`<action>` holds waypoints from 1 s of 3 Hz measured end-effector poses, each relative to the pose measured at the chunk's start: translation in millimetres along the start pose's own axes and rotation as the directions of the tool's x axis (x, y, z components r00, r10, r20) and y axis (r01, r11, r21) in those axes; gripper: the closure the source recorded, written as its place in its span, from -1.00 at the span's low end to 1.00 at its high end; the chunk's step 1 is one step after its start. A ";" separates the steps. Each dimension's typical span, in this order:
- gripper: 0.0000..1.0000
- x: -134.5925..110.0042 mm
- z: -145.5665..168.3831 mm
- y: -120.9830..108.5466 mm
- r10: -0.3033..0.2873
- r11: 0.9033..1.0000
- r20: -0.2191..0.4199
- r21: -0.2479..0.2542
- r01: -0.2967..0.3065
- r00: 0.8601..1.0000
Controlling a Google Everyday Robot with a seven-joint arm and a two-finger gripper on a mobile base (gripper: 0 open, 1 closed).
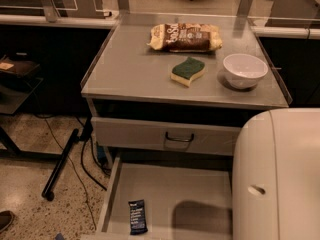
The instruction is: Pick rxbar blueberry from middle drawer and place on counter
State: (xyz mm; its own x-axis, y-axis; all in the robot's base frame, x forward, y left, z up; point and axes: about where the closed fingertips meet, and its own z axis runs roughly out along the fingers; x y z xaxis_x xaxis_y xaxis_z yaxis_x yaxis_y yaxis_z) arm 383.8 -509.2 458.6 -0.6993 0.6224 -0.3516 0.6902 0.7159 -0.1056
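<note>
Floor: speckled terrazzo [30,149] surrounds a grey cabinet; a black pole [62,164] lies slantwise on it beside dark cables [85,159] at the cabinet's left side.
Rxbar blueberry: the rxbar blueberry [137,216] lies flat on the floor of the middle drawer, near its front left corner. Its long side runs front to back and its white lettering faces up. It is close to the left wall, apart from it as far as can be seen.
Middle drawer: the middle drawer [165,189] is pulled out wide. A dark shadow [200,219] falls on its floor just right of the bar, and its right part is hidden.
Drawer front: a grey drawer front [130,134] sits shut above the open one, with a dark bar handle [179,137] at its middle.
Tabletop: the tabletop [130,69] tops the cabinet, with low rims along its sides.
Snack bag: a brown-and-cream snack bag [185,37] lies at the back.
Sponge: a green-and-yellow sponge [188,71] lies just in front of the bag.
Bowl: a white bowl [244,70] stands upright to the sponge's right, apart from it.
Arm: a broad cream arm casing [280,179] with a small slot fills the lower right, covering the drawer's right side.
Claw: the claw lies outside the view; whether it is clenched or released cannot be told.
</note>
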 end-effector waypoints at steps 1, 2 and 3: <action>1.00 -8.4 -5.3 -132.8 0.220 0.953 -0.005 0.214 -0.214 0.975; 1.00 -16.2 -68.0 -335.3 0.482 0.756 0.123 0.441 -0.483 0.867; 1.00 19.1 -142.8 -486.6 0.619 0.499 0.261 0.598 -0.627 0.741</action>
State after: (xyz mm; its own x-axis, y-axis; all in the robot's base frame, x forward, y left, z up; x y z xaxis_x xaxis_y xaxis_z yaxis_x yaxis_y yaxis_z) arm 8.0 -800.5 636.0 -0.0426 0.8216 -0.5685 0.8944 -0.2221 -0.3881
